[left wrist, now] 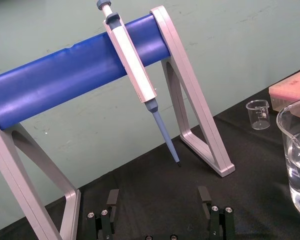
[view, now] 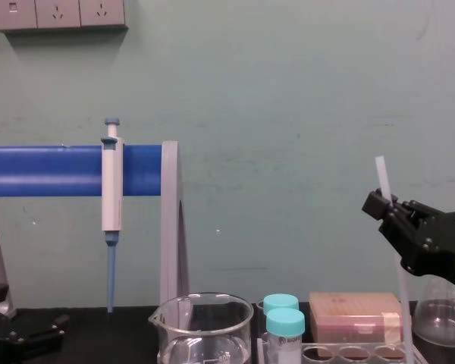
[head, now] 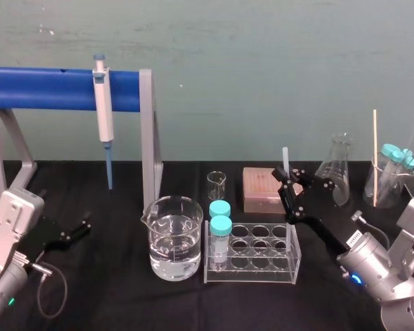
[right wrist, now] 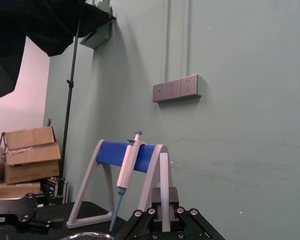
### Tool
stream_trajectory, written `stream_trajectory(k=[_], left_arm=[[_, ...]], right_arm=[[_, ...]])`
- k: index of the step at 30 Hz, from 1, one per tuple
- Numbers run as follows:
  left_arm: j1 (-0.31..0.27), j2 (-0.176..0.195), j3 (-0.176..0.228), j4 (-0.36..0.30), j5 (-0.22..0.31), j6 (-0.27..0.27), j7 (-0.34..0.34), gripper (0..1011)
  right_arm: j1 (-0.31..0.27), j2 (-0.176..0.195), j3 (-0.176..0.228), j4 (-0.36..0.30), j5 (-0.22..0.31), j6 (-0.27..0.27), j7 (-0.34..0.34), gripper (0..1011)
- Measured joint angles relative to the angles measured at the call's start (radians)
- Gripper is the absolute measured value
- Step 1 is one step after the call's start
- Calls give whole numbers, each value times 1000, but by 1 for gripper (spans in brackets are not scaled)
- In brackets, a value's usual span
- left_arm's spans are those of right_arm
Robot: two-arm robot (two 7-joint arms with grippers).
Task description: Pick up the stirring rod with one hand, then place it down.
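Right gripper (head: pixel 290 181) jaws closed on the stirring rod (head: pixel 286 160), pinching it below its upper end; rod stands nearly upright, tilted a little, its top clear above the fingers. In the chest view the rod (view: pixel 381 176) passes through the right gripper (view: pixel 384 205) and runs down toward the right end of the tube rack (head: pixel 252 276); whether its lower end touches anything there cannot be told. The gripper hangs over the rack's right rear corner, and its arm runs back past the rack's right side. Two blue-capped tubes (head: pixel 220 231) sit in the rack's left column. Large beaker of clear liquid (head: pixel 174 238) stands just left of the rack. Small empty beaker (head: pixel 217 185) and pink box (head: pixel 265 189) stand behind the rack; glass flask (head: pixel 337 169) is behind and to its right. Pipette (head: pixel 103 103) hangs on the blue-bar stand (head: pixel 48 88), well left of the rack and behind it. Left gripper (left wrist: pixel 159 200) is low over the black table (head: pixel 110 289), far left of the rack, jaws spread wide with nothing between them.
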Motion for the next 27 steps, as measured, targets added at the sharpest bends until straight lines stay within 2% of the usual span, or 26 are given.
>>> stream_trajectory(k=[11, 27], left_arm=[[0, 0, 0, 0, 0, 0, 0, 1000], [0, 0, 0, 0, 0, 0, 0, 1000]], right_arm=[[30, -6, -4, 56, 0, -5, 11, 75], [66, -24, -13, 140, 29, 29, 46, 74]])
